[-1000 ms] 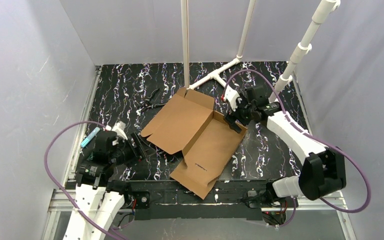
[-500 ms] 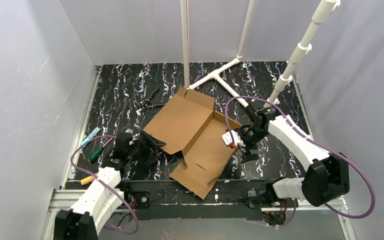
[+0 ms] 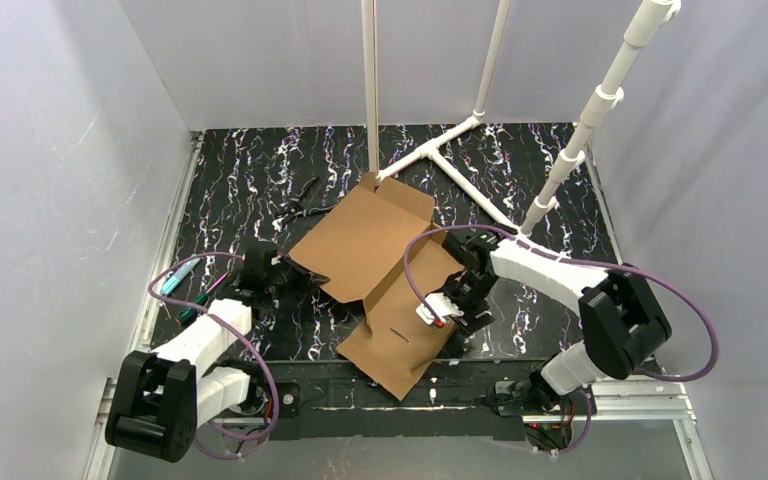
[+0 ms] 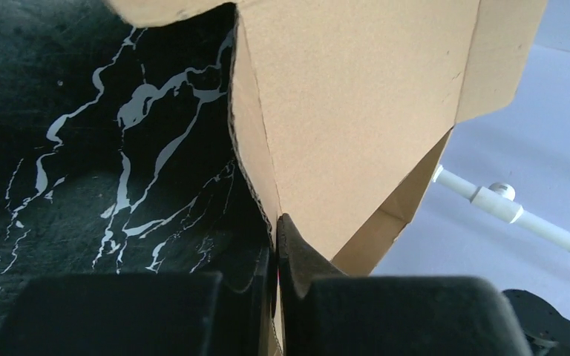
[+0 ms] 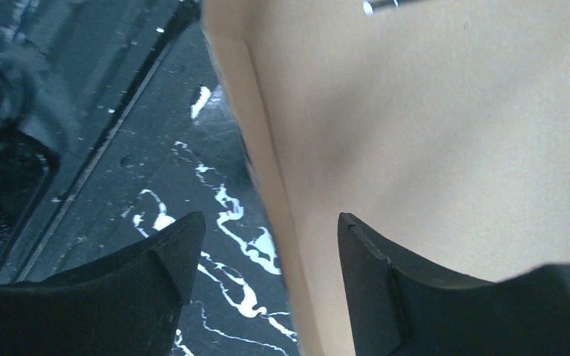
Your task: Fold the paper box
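Box (image 3: 380, 270): flat brown cardboard, unfolded, lying diagonally at the middle of the black marbled tabletop (image 3: 240, 170). One large panel points to the far side. The other runs toward the near edge, and its near corner reaches the strip in front of the arm bases. A low fold stands up along the line between the two panels.

Left pincer (image 3: 295, 282): at the left corner of the box, low over the tabletop. The wrist view shows its fingers (image 4: 304, 259) pressed together with the edge of a cardboard flap nipped between them. The flap stretches away from the grip at a low slant. Pincer closed, gripping the box.

Right pincer (image 3: 457, 308): at the right edge of the near panel. In the wrist view its two fingers (image 5: 159, 274) stand apart, and the cardboard edge runs up between them. One finger is over the tabletop; the other is against the cardboard face. Pincer open, clamping nothing.

Elsewhere: pliers (image 3: 298, 207) lie on the tabletop just beyond the left edge of the far panel. White pipes (image 3: 430, 155) stand at the far side. A teal pen (image 3: 176, 279) lies near the left edge.
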`<action>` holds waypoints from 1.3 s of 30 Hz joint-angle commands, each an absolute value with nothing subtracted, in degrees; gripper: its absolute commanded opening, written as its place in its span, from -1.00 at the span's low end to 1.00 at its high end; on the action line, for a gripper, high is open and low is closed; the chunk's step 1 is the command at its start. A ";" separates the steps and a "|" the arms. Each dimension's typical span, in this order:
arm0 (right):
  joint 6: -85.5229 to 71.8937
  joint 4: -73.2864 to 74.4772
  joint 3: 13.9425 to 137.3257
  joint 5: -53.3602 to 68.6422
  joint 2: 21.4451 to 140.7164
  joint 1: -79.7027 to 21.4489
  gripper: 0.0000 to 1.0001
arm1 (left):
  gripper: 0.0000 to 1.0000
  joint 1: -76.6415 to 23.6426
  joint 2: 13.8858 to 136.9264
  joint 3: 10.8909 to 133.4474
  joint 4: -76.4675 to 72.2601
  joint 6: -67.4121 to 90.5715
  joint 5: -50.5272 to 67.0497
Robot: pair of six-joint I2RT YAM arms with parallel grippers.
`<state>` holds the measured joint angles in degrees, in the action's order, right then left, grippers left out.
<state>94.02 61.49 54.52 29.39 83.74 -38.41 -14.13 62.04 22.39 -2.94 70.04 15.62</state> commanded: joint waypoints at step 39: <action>54.58 27.60 62.42 6.83 100.81 -46.21 -0.60 | 0.85 -17.21 63.35 59.55 15.47 11.81 -5.92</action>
<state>56.88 24.97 61.36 6.46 98.21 -47.33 -20.58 71.48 56.47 2.92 10.50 -2.85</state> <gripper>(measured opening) 0.125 0.880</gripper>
